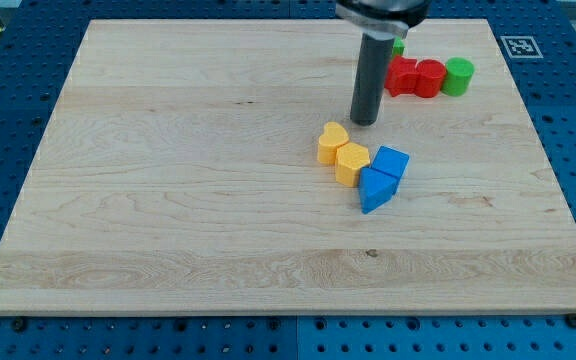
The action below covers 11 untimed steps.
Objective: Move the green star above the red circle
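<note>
Camera view: my tip [365, 122] rests on the table [168, 200].
Green star [398, 46]: at 1 o'clock from tip, mostly hidden.
Red circle [429, 78]: at 2 o'clock.
Pincer: none fitted, state not shown.

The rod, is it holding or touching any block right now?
Nothing is held. My tip rests on the board, apart from the yellow heart just below-left.

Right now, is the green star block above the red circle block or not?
Cannot tell: the green star is mostly hidden behind the rod, just up-left of the red circle.
</note>
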### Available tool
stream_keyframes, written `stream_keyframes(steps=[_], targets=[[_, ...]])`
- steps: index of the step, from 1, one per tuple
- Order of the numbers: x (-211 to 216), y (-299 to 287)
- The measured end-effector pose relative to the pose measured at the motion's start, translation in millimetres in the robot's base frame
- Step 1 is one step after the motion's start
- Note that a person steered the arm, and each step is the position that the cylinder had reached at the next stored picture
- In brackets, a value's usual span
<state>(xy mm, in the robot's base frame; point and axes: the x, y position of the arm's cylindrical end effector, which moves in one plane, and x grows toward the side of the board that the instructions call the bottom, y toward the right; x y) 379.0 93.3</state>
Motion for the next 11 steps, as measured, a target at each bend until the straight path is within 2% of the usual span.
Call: stream_keyframes(steps=[2, 4, 5, 6, 7, 9, 10, 11], targets=[[-64, -8], [-147, -8], [-135, 14], [-104, 50], [-101, 91], [-131, 117], [-131, 85], [-131, -12]])
